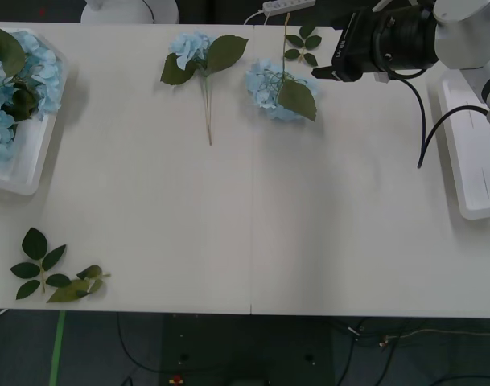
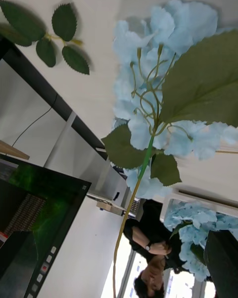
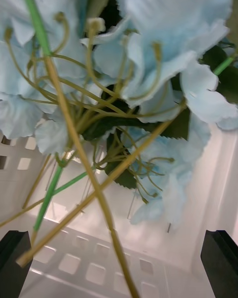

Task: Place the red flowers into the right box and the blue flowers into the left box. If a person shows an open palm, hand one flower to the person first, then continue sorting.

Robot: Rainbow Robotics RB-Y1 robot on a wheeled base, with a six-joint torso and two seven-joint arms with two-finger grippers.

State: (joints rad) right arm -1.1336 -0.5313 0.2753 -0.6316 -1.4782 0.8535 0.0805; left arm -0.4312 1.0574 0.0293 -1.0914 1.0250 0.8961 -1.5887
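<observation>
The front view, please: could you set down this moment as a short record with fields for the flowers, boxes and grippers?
loose blue flowers: two on the table's far side, one left of the other
left box: at the table's left edge, holding blue flowers
right box: at the right edge, floor bare where visible
right gripper: just right of the nearer loose bloom
left gripper: open, over the left box, above the flower stems
leaf sprigs: two near left, one far centre
</observation>
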